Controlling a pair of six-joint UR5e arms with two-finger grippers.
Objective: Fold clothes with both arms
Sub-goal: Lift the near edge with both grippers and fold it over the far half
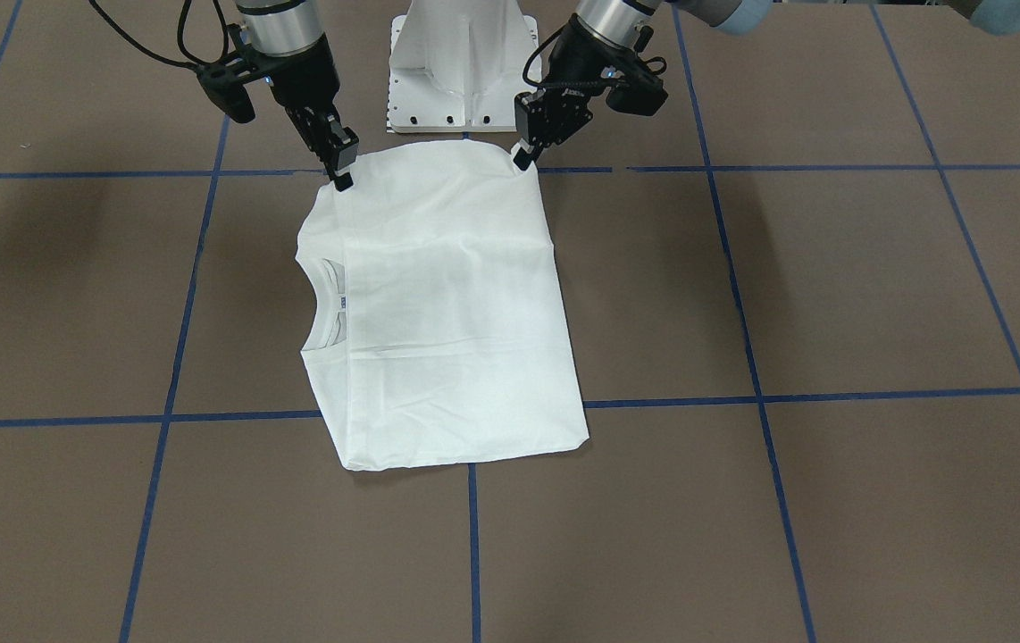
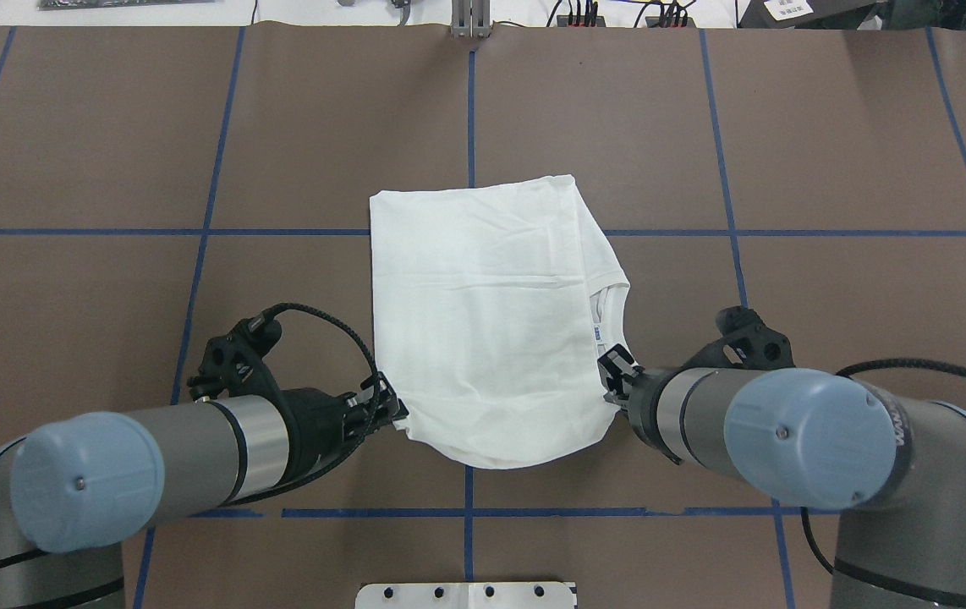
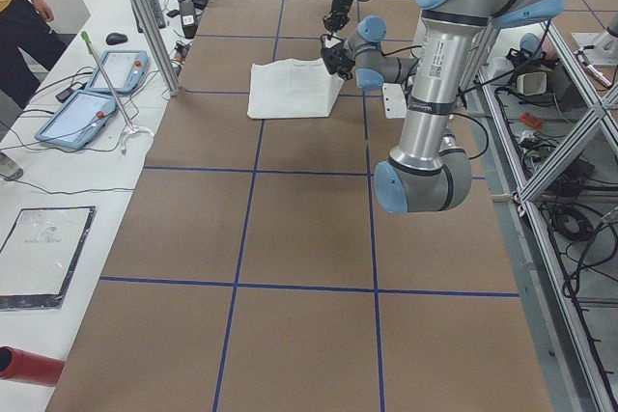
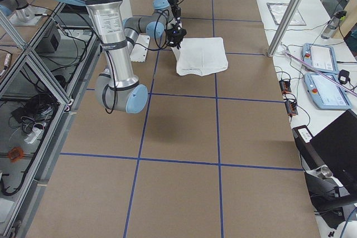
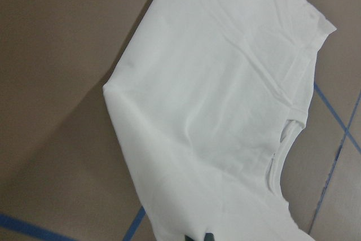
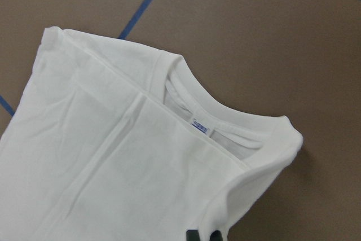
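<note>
Near edge, by the robot: left gripper clenched on one corner of the T-shirt, right gripper clenched on the other, both corners raised slightly. Shirt folded to a rectangle, mid-table, collar facing robot's right, neck label showing. Far edge lies flat across blue tape line.

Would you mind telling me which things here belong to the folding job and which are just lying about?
Job: T-shirt; left gripper and right gripper, each pinching a corner of it.
Lying about: white stand base; two tablets on the side bench.
</note>
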